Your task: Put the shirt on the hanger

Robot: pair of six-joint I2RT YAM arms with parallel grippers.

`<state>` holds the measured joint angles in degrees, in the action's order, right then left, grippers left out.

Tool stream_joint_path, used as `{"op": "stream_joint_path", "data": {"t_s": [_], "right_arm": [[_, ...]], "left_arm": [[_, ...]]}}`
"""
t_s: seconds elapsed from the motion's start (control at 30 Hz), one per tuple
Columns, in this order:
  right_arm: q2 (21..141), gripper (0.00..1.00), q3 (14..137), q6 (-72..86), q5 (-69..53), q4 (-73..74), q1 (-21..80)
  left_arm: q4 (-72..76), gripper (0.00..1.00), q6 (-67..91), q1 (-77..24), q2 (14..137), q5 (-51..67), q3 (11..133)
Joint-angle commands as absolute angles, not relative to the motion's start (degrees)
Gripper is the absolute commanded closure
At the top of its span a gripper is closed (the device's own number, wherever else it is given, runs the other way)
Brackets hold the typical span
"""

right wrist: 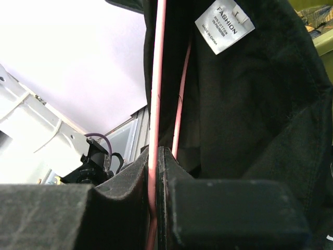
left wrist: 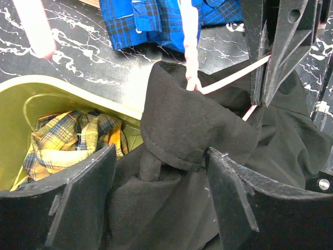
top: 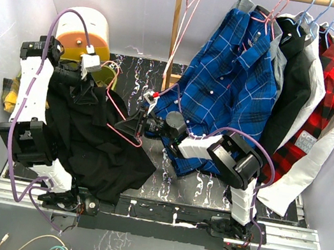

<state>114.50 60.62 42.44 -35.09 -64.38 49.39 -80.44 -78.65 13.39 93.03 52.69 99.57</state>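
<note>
The black marbled surface [top: 200, 192] carries the shirt [top: 101, 149], heaped at its left side beneath the left arm. The hanger [top: 116, 111], thin pink wire, lies across the shirt's upper part and runs in under the collar. The right end effector [top: 136, 126] is clamped on that wire. The left end effector [left wrist: 161, 192] stands apart, the collar lying between its fingers

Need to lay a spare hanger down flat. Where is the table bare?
Bare table strip at the back, between yellow bin and rack post; another in front, between shirt and right arm. Crowded middle: right gripper holding the hanger.
</note>
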Motion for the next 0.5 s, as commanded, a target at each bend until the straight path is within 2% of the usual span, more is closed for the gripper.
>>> {"op": "stream_joint_path", "data": {"t_s": [0.0,0.03,0.13,0.17,0.23,0.47], "right_arm": [[113.60,0.92,63.61,42.41,-36.06,-68.66,49.13],[113.52,0.92,63.70,42.45,-36.26,-68.69,49.12],[113.18,0.92,63.72,42.49,-36.47,-68.65,49.13],[112.98,0.92,63.68,42.33,-36.35,-68.72,49.13],[112.41,0.92,63.40,42.11,-35.77,-68.82,49.12],[108.07,0.92,61.46,39.57,-33.92,-68.64,49.09]], "left_arm": [[-81.94,0.29,-80.83,13.04,94.39,55.38,100.49],[-81.99,0.30,-80.67,12.83,94.61,55.04,100.62],[-82.00,0.52,-80.73,12.13,94.84,54.01,100.52],[-82.00,0.64,-80.95,11.85,94.66,53.63,100.33],[-81.93,1.00,-81.32,11.33,94.34,52.41,100.03],[-82.07,1.00,-81.00,11.00,90.69,52.59,102.09]]}}
